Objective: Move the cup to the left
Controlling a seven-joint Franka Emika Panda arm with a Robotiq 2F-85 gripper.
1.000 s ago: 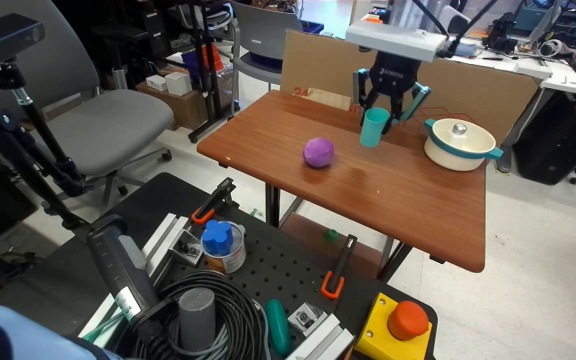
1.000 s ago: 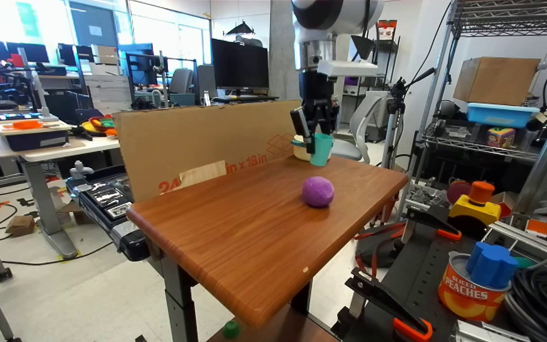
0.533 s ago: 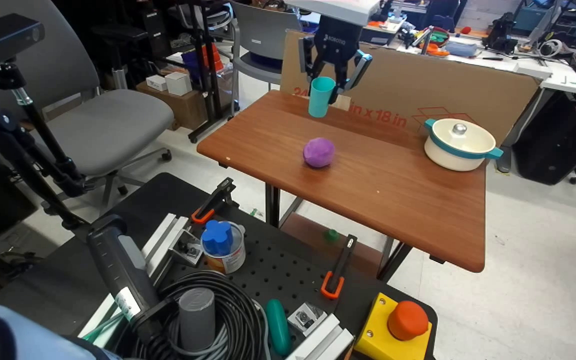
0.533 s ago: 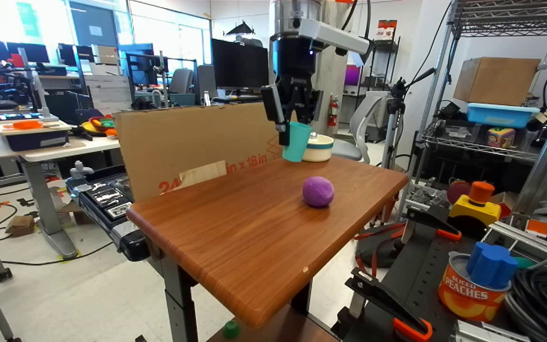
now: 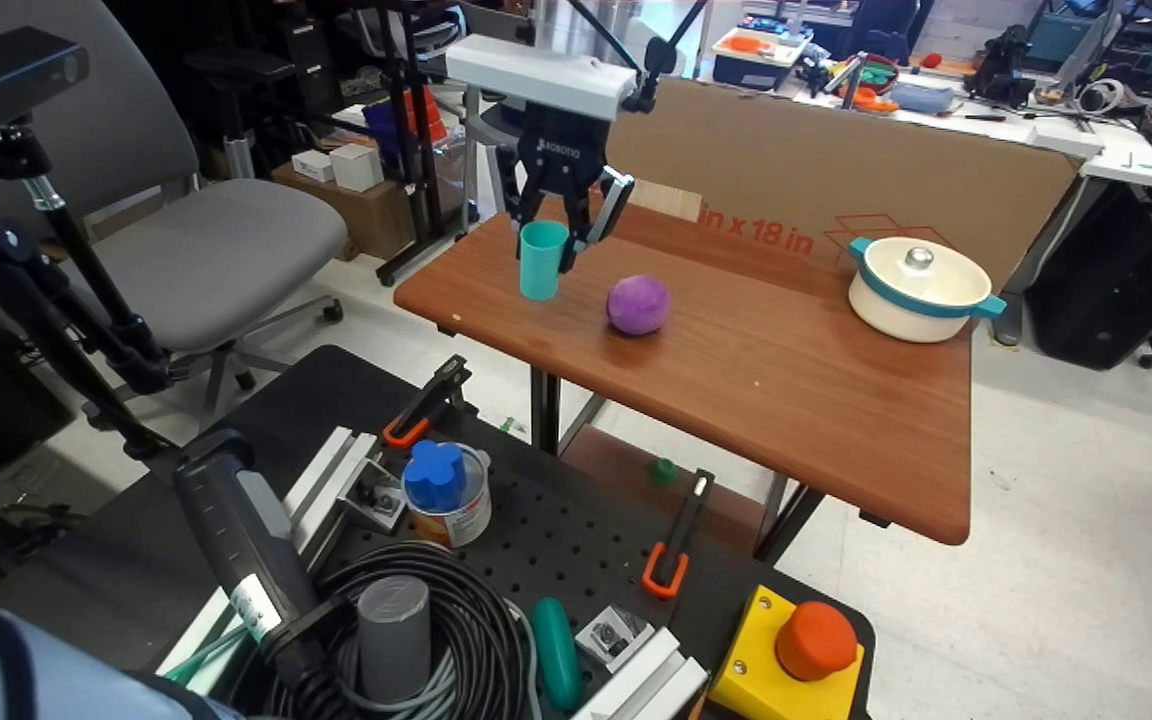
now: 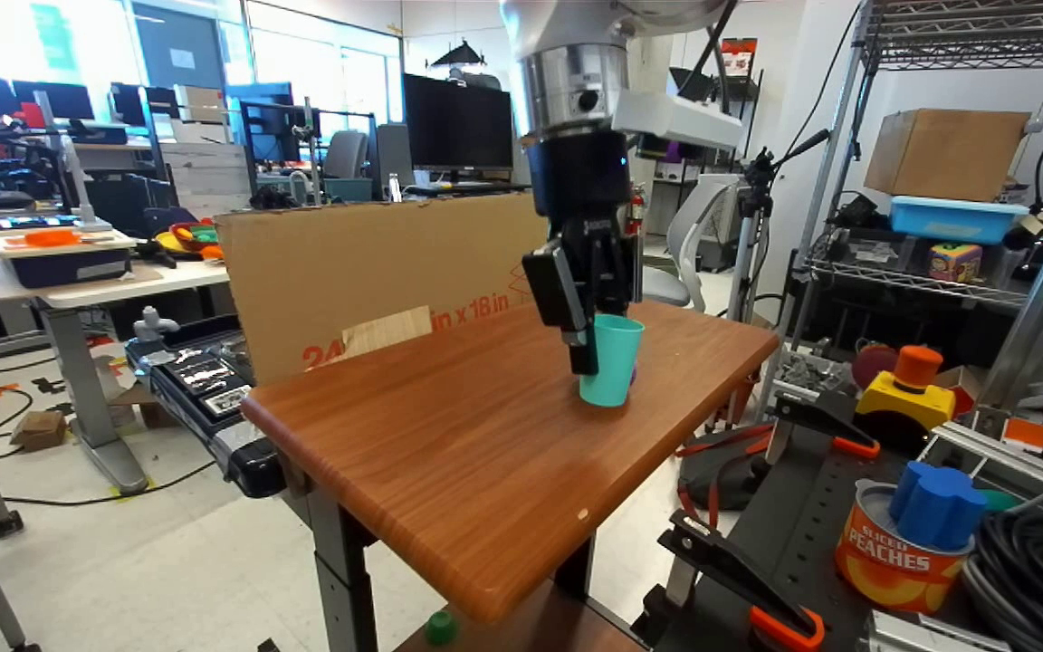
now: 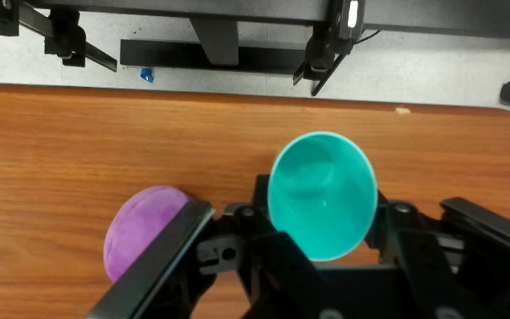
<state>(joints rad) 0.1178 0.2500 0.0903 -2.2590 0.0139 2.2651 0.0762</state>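
Both cup [image 5: 540, 270] and claw [image 5: 544, 251] sit farther left and nearer than a moment ago. On the near cart [image 5: 546, 485], a yellow box [image 5: 749, 660] bears a red button [image 5: 816, 640]. Beyond, toward the left end of the table [image 5: 786, 370], the claw is clamped on the cup, mouth up; I cannot tell whether it touches the wood. Just right lies a purple ball [image 5: 637, 305]; at the far right a pot [image 5: 906, 305] stands before cardboard [image 5: 756, 150].

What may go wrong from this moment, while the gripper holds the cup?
The gripper is near the purple ball; a sideways swing might knock it and set it rolling. Whether the cup touches the table is hard to tell, so opening too high could drop or tip the cup.
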